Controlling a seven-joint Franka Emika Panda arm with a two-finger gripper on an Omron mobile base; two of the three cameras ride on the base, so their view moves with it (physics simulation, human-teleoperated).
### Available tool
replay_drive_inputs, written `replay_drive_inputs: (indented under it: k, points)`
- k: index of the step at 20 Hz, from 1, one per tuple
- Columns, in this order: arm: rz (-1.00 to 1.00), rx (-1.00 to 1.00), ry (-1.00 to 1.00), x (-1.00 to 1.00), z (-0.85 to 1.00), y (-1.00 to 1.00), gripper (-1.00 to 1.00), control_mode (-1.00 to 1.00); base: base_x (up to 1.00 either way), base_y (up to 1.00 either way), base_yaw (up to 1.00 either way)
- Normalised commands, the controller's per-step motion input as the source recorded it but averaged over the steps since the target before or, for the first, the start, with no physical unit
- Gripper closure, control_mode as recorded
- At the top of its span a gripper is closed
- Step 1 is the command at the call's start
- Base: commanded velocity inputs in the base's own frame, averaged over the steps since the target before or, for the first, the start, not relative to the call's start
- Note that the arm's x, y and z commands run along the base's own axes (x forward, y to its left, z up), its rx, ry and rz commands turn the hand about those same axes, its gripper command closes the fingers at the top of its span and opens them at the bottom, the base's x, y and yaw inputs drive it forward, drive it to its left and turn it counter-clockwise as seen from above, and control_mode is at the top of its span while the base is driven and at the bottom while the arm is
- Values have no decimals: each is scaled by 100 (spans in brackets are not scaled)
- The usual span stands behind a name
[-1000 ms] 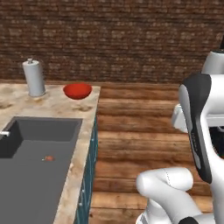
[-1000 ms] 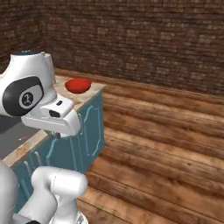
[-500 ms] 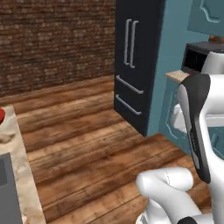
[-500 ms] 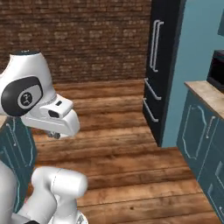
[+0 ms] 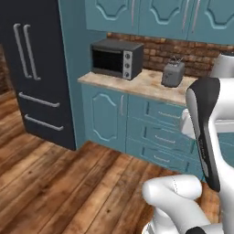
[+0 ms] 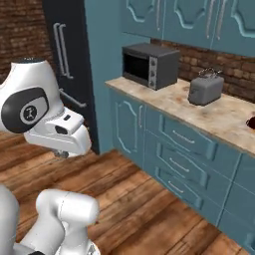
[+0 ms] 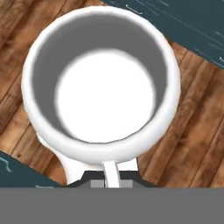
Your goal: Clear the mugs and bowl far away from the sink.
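Note:
A white mug (image 7: 103, 83) sits right in front of the hand camera, seen from above with its round mouth open and nothing inside. My gripper (image 7: 111, 179) is shut on the white mug at its handle, and the dark fingers barely show under it. Below the mug lies wooden floor (image 7: 192, 131). In the right base view my white hand (image 6: 57, 132) hangs over the floor, left of the cabinets. A dark maroon thing (image 6: 251, 122) shows at the right edge of the counter, cut off by the frame. The red bowl and the sink are out of view.
A beige counter (image 6: 169, 102) on teal cabinets (image 5: 137, 123) carries a black microwave (image 5: 116, 57) and a grey toaster (image 6: 205, 87). A dark fridge (image 5: 32, 68) stands to the left. Wooden floor (image 5: 55, 183) spreads in front of the cabinets.
The whole picture has shifted: the base has turned away from the sink counter and red bowl, past the fridge, and now faces the counter with the microwave and toaster.

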Motion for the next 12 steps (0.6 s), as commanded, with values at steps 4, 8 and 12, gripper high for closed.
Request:
replay_drive_inputs:
  k: [4, 8, 12]
  points:
    - [0, 0, 0, 0, 0, 0, 100, 100, 0, 0, -87]
    - [0, 0, 0, 0, 0, 0, 100, 100, 0, 0, -81]
    - [0, 0, 0, 0, 0, 0, 100, 100, 45, 9, -38]
